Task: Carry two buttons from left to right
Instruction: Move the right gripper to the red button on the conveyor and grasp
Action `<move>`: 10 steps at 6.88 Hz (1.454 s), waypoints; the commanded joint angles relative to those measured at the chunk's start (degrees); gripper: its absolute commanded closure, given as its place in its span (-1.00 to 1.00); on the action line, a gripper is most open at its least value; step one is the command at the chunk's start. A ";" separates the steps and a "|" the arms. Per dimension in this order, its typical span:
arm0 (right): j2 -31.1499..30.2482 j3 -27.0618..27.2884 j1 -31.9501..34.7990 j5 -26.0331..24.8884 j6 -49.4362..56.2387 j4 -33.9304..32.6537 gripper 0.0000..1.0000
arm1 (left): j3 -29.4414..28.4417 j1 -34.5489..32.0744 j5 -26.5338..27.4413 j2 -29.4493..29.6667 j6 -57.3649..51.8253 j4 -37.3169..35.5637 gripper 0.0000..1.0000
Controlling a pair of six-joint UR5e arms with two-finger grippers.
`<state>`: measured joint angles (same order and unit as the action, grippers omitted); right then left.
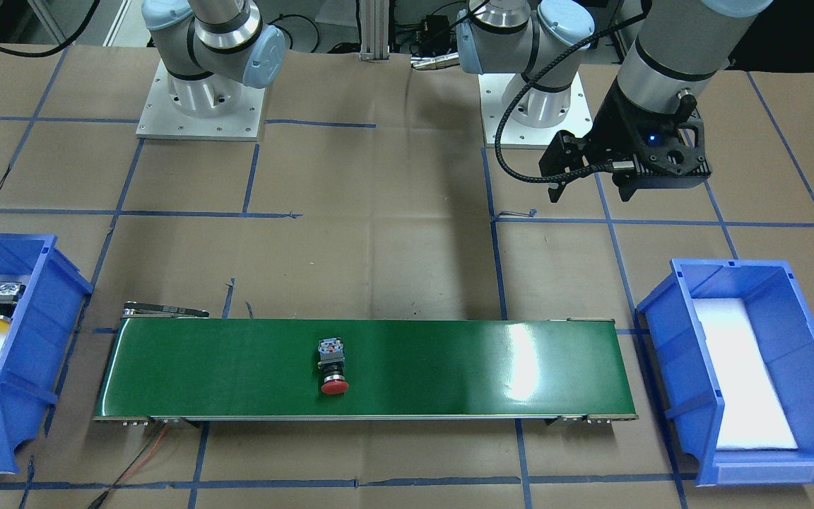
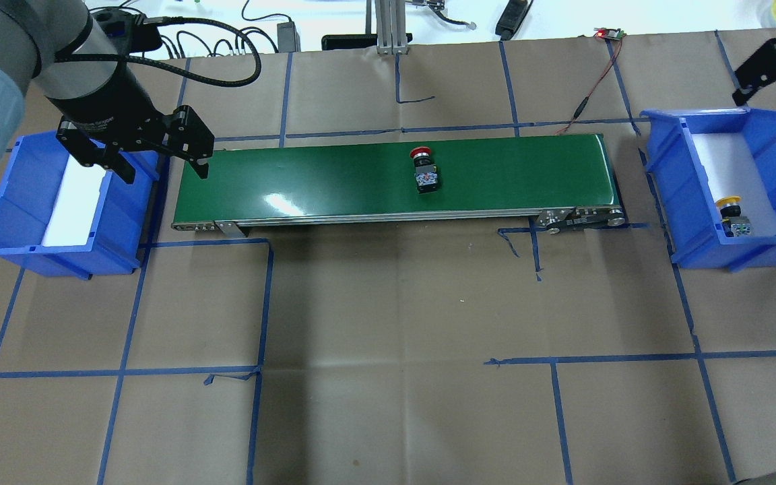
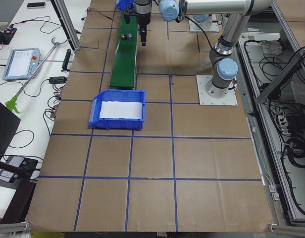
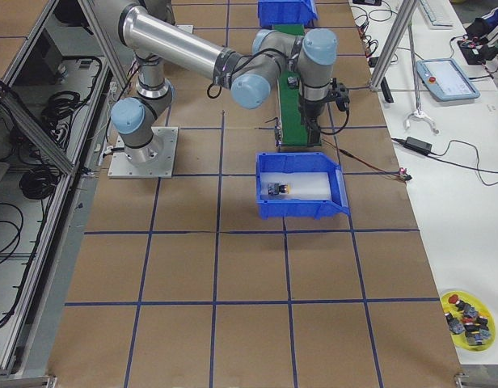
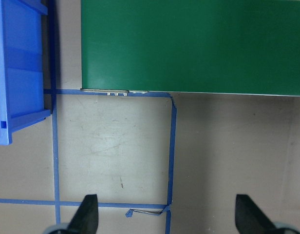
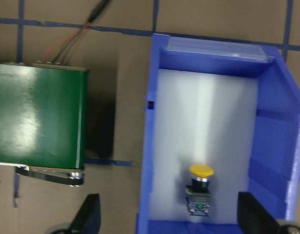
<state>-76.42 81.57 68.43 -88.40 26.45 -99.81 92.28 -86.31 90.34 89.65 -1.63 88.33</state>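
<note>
Left gripper [image 2: 164, 174], seen from overhead, hangs empty with its 2 fingers spread wide, above the gap between the left blue bin [image 2: 17, 222] and the end of the green conveyor belt [image 2: 334, 182]. The red button [image 2: 424, 168] lies on its side on the belt, a little past the middle toward the right blue bin [image 2: 671, 202]. The yellow button [image 2: 731, 214] lies inside that bin, at the end nearer the robot.

From the front-facing camera, the red cap points away from the robot and the grey block toward it.

The left wrist camera shows both fingers apart over brown paper and blue tape [image 5: 172, 146], the belt's corner beyond.

In the right wrist view, the right gripper [image 6: 170, 217] is spread open above the bin, nothing held, with the yellow button on white foam between its fingertips.

From the robot's right end, the yellow button shows in the near bin.
</note>
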 commanded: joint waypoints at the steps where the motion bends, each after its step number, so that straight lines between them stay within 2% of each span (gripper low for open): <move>1: 1.79 -1.58 14.90 0.16 -16.43 -0.20 -0.99 | 0.00 0.00 0.01 0.00 -0.04 0.00 -1.00; 3: 2.94 -1.50 24.17 0.07 -32.18 -3.80 -0.99 | 0.00 0.00 0.10 0.09 -0.04 0.00 -1.00; 4: 3.73 -0.98 25.42 -0.02 -34.43 -4.42 -0.99 | 0.00 0.00 0.19 0.09 -0.04 0.00 -1.00; 6: 5.92 -0.97 26.22 -0.02 -34.54 -4.60 -0.99 | 0.00 0.00 0.10 0.09 -0.04 0.00 -1.00; 10: 6.46 1.04 26.23 -0.02 -33.92 -4.51 -0.99 | 0.09 0.00 0.19 0.09 -0.04 0.00 -1.00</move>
<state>-70.10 81.62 94.65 -88.41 -7.69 -104.17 92.34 -86.31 90.50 89.74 -1.67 88.33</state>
